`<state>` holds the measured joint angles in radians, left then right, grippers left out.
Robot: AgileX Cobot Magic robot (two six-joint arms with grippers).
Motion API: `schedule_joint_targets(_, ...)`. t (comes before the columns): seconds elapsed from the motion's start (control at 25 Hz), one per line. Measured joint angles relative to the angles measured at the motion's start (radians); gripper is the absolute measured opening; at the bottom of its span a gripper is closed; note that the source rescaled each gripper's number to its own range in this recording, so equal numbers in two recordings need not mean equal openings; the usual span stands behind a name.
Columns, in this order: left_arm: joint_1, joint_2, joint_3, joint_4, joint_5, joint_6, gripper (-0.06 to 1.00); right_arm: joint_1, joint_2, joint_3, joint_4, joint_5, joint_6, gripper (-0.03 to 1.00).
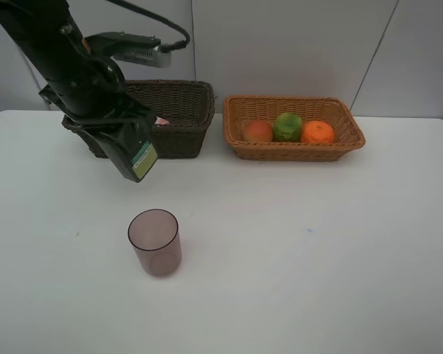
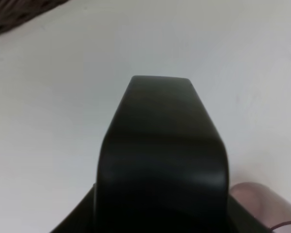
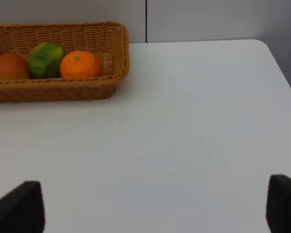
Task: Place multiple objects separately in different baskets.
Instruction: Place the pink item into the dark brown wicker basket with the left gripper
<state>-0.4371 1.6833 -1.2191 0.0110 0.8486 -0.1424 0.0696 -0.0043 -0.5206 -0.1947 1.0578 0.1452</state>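
3 fruits [image 1: 288, 127] in tan basket [image 1: 295, 153], 1 cup [image 1: 155, 242], 1 bottle [image 1: 138, 158] in left end effector [image 1: 127, 147], right end effector [image 3: 155, 211] wide.

Dark green bottle [image 2: 160, 160] blurred; left gripper [image 1: 130, 151] fingertips hidden.

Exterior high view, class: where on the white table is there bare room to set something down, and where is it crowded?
Bare: the wide stretch right of the translucent mauve cup, in front of the light tan wicker basket. Crowded: the back left, where the left gripper, holding a dark green bottle, hangs before the dark brown wicker basket.
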Motion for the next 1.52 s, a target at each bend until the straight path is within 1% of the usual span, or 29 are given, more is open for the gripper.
schedule_joint_targets(0.04,0.007,0.0,-0.004,0.003,0.011,-0.044,0.46,0.0,0.0,0.0,0.0,0.0,0.0,1.0)
schedule_joint_targets(0.12,0.015,0.0,-0.021,0.017,0.028,-0.1,0.46,0.0,0.0,0.0,0.0,0.0,0.0,1.0)
schedule_joint_targets(0.32,0.016,0.0,-0.103,0.041,0.037,-0.169,0.46,0.0,0.0,0.0,0.0,0.0,0.0,1.0)
schedule_joint_targets(0.6,0.016,0.016,-0.245,0.191,0.025,-0.269,0.46,0.0,0.0,0.0,0.0,0.0,0.0,1.0)
schedule_joint_targets(0.88,0.016,0.166,-0.345,0.225,-0.081,-0.286,0.46,0.0,0.0,0.0,0.0,0.0,0.0,1.0)
schedule_joint_targets(1.08,0.016,0.294,-0.388,0.249,-0.194,-0.286,0.46,0.0,0.0,0.0,0.0,0.0,0.0,1.0)
schedule_joint_targets(1.28,0.016,0.388,-0.4,0.249,-0.317,-0.286,0.46,0.0,0.0,0.0,0.0,0.0,0.0,1.0)
schedule_joint_targets(1.52,0.016,0.471,-0.4,0.249,-0.406,-0.285,0.46,0.0,0.0,0.0,0.0,0.0,0.0,1.0)
